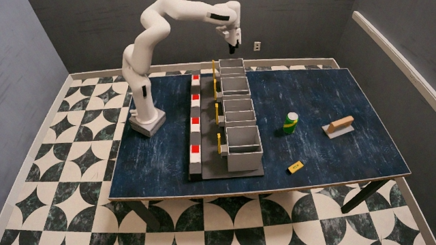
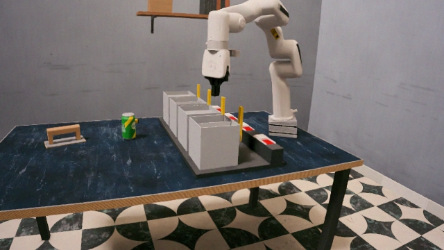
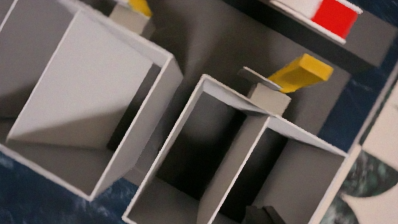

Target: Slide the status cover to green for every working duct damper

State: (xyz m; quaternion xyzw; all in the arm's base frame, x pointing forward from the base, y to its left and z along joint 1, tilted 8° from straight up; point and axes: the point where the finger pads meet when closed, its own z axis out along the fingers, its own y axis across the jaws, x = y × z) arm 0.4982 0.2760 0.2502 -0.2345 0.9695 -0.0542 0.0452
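Four grey open-topped duct dampers stand in a row on a dark base [image 1: 235,112], each with an upright yellow lever [image 1: 216,113] on its side. In front runs a dark slider rail [image 1: 195,124] with four windows, all showing red [image 1: 195,148]. My gripper [image 1: 232,50] is shut and empty, high in the air above the farthest damper [image 1: 231,67]. In the exterior view the gripper [image 2: 215,92] hangs above the far levers. The wrist view looks down into the farthest damper [image 3: 235,165] with its blade upright, its yellow lever [image 3: 301,73], and a red window [image 3: 336,16].
A green can [image 1: 290,122], a wooden-handled trowel [image 1: 338,126] and a small yellow level [image 1: 295,167] lie on the right part of the blue table. The arm's base [image 1: 147,120] stands left of the rail. The far table edge lies just behind the last damper.
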